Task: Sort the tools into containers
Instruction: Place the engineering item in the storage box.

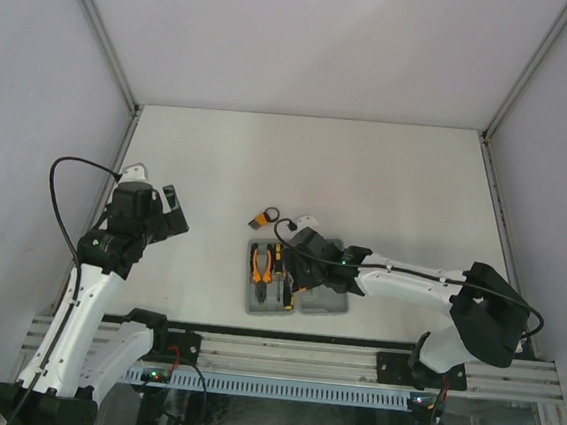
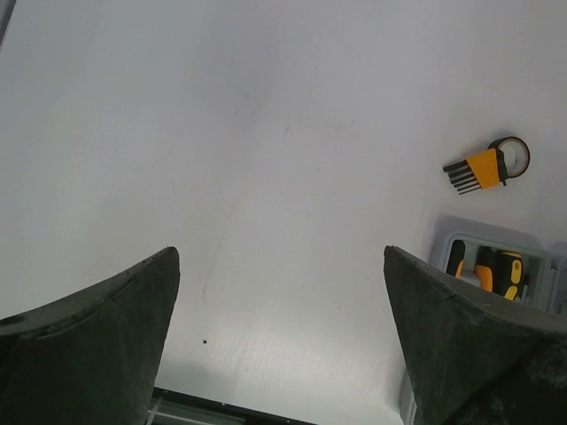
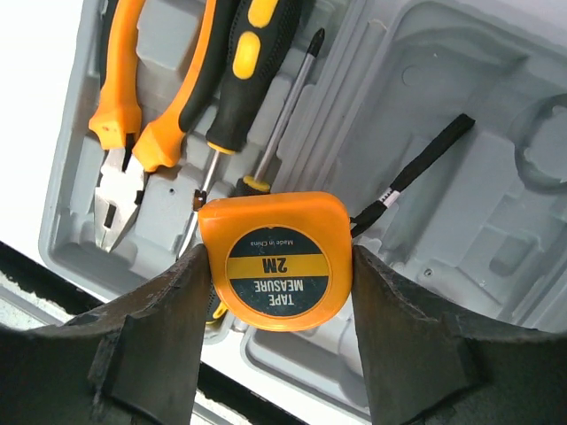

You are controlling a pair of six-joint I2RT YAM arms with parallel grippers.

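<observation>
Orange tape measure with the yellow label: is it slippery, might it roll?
The orange plastic tape measure looks smooth, so possibly slippery; the right tool clamps its sides. Rounded corners might let it rock. Its black strap likely dangles limp.

White table (image 1: 367, 180); an open grey tool case (image 1: 254, 306) lies flat near its front edge; a small orange-and-black hex-key set (image 1: 264, 215) lies just beyond the case, not touching it.

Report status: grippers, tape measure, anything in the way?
Left gripper open over table. Right gripper shut on tape measure above case. Pliers, screwdrivers in its left half; hex-key set out on table. Nothing blocking right half.
</observation>
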